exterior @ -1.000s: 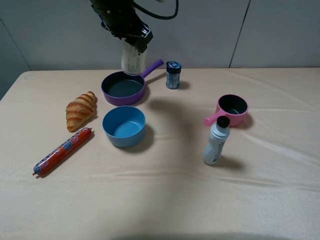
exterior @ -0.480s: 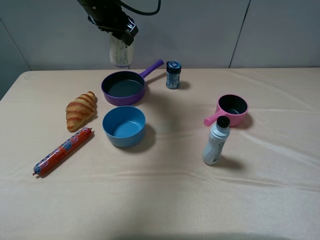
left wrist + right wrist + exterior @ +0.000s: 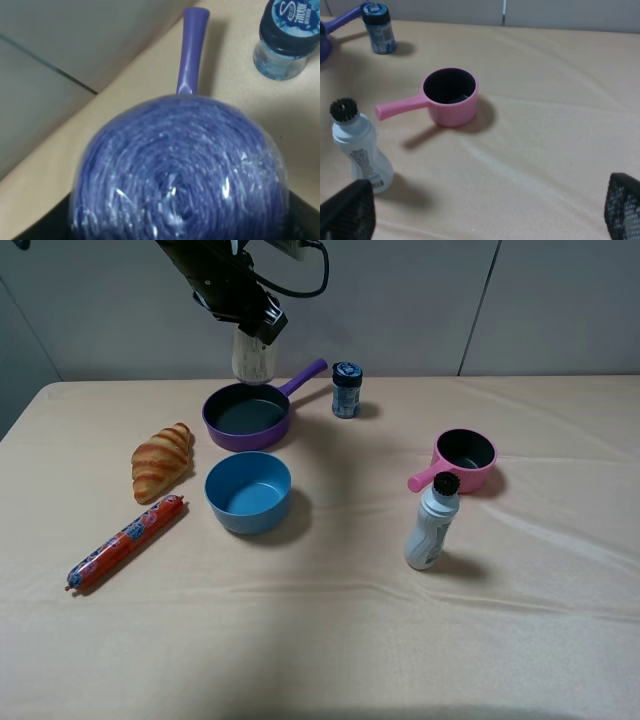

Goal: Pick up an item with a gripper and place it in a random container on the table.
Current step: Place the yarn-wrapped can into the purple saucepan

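My left gripper [image 3: 256, 326] is shut on a roll wrapped in clear plastic [image 3: 253, 360] and holds it upright in the air above the far rim of the purple frying pan [image 3: 246, 438]. The pan sits at the back left of the beige-clothed table [image 3: 350, 640]. In the left wrist view the roll's blue-purple wound end fills the lower middle of the frame, with the pan's handle [image 3: 193, 50] beyond it. My right gripper [image 3: 480, 215] is open and empty over the right side of the table. It is out of the exterior view.
A small dark-capped blue jar [image 3: 346, 390] stands by the pan's handle. A blue bowl [image 3: 248, 492] sits in front of the pan. A croissant [image 3: 162, 460] and a red sausage [image 3: 125, 543] lie at the left. A pink saucepan [image 3: 462, 460] and a white squeeze bottle [image 3: 433, 522] stand at the right.
My left gripper carried the roll left and up away from the pan's handle side. It has now come back slightly right and down over the pan's far rim.
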